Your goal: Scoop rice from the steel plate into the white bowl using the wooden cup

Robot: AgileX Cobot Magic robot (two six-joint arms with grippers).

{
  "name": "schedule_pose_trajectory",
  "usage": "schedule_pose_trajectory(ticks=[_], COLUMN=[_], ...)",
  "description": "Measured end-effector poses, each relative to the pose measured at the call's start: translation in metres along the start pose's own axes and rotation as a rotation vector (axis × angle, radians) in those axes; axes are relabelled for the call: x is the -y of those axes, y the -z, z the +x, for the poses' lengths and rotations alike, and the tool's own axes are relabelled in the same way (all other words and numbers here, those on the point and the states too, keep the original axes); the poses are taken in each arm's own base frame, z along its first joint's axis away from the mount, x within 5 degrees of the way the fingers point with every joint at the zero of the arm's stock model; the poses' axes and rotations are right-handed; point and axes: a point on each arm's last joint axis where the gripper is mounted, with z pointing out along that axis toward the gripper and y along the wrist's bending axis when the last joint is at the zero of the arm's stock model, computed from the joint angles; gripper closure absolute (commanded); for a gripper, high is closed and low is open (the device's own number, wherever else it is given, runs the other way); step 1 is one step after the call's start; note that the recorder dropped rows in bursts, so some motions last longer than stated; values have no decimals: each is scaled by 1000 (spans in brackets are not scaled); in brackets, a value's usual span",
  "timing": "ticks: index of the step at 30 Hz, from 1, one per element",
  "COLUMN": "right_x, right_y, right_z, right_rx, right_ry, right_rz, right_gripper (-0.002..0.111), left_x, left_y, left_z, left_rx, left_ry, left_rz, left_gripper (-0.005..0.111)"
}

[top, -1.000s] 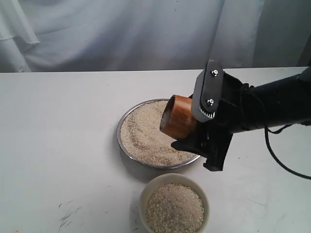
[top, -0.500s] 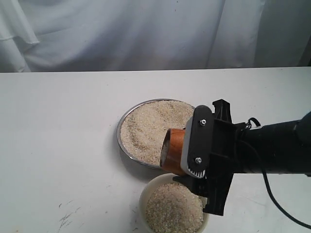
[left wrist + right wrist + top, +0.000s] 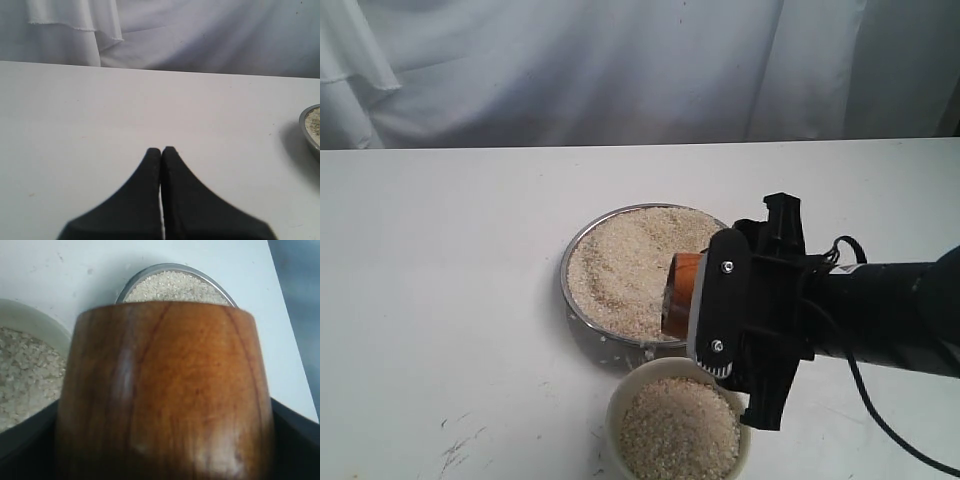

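Right gripper, clamping wooden cup, has dropped from steel plate toward white bowl: pour under way; left gripper fingers pressed together.

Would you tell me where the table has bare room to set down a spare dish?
The table is bare left of the plate and bowl, and behind the plate up to the curtain. The right side is crowded: the right gripper holds the cup over the plate's near rim, by the bowl.

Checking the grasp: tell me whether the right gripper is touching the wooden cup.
Touching. The right wrist view shows the wooden cup wedged between the right gripper's dark fingers, with no gap on either side.
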Motion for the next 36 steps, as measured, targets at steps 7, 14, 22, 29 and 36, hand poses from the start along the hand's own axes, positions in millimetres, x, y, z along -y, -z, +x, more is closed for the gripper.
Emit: schedule_pose_trajectory(ticks=[7, 14, 22, 29, 36], right_x=[-8, -26, -28, -28, -29], right_y=[0, 0, 0, 0, 0], right_z=[5, 18, 17, 17, 18], right_rx=[-10, -41, -34, -34, -34], right_ry=[4, 35, 92, 219, 343], right_rz=[-29, -94, -106, -113, -124], right_gripper=[108, 108, 108, 108, 108], left_x=[0, 0, 0, 0, 0], left_y=[0, 0, 0, 0, 0], left_z=[0, 0, 0, 0, 0], left_rx=[0, 0, 0, 0, 0], left_ry=[0, 0, 0, 0, 0], left_rz=[0, 0, 0, 0, 0], left_gripper=[107, 107, 107, 107, 107])
